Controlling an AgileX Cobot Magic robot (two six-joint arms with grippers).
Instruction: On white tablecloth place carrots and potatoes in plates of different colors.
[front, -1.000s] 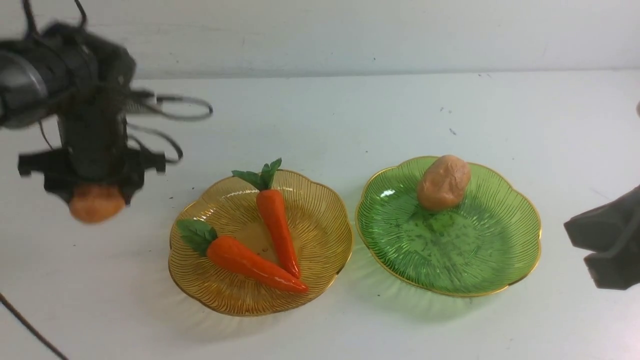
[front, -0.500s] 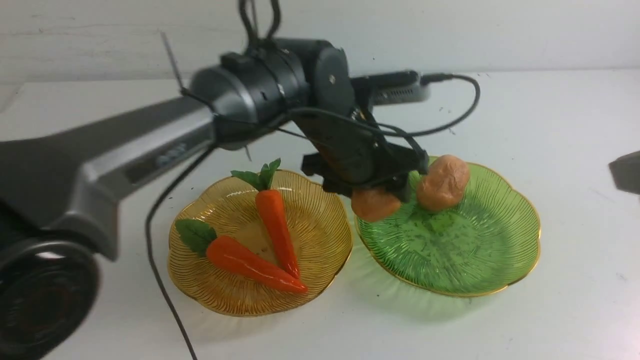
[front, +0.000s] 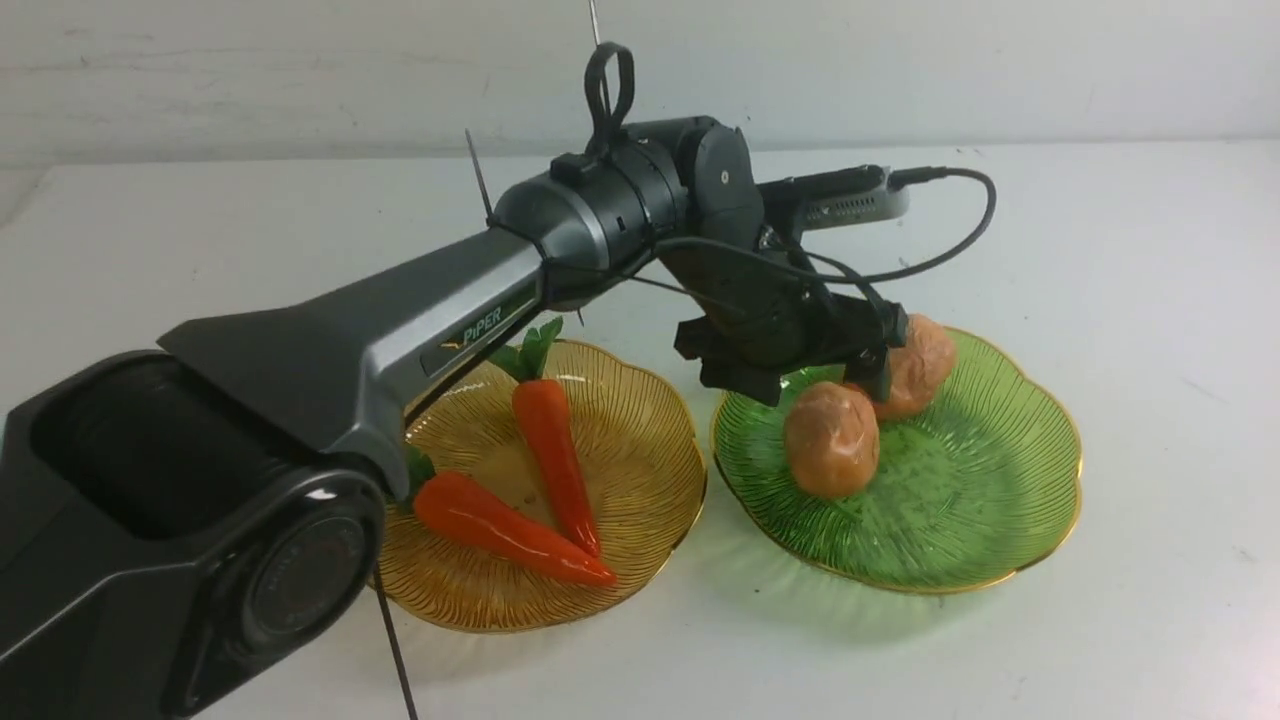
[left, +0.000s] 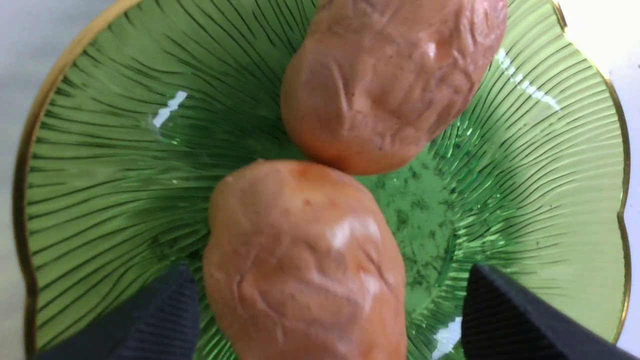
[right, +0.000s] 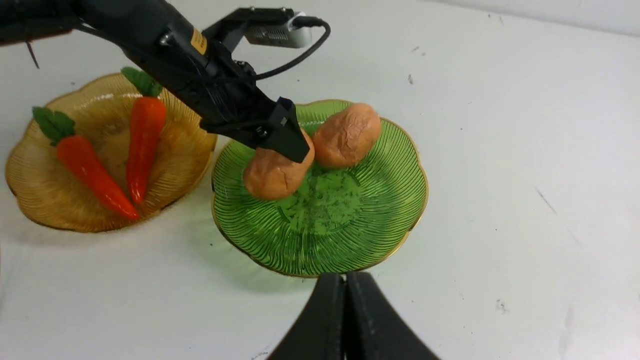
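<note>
On the white tablecloth (front: 1150, 250) stand an amber plate (front: 640, 480) and a green plate (front: 1000, 540). Two carrots (front: 555, 460) (front: 500, 530) lie in the amber one. Two potatoes (front: 832, 440) (front: 915, 365) sit touching in the green plate (left: 100, 165). My left gripper (front: 810, 390) hovers open over the nearer potato (left: 300, 260), its fingers (left: 500, 320) standing wide on either side with a gap showing. The other potato (left: 390, 85) lies just beyond. My right gripper (right: 346, 280) is shut on nothing, high above the table.
My left arm (front: 400, 330) stretches across above the amber plate, hiding part of one carrot's leaves. A cable (front: 950, 240) loops from the wrist camera over the cloth behind the green plate.
My left arm swung from the far left across the amber plate to the green one with a potato. Its jaws opened and the potato now lies beside the other. The right gripper left the front view.
</note>
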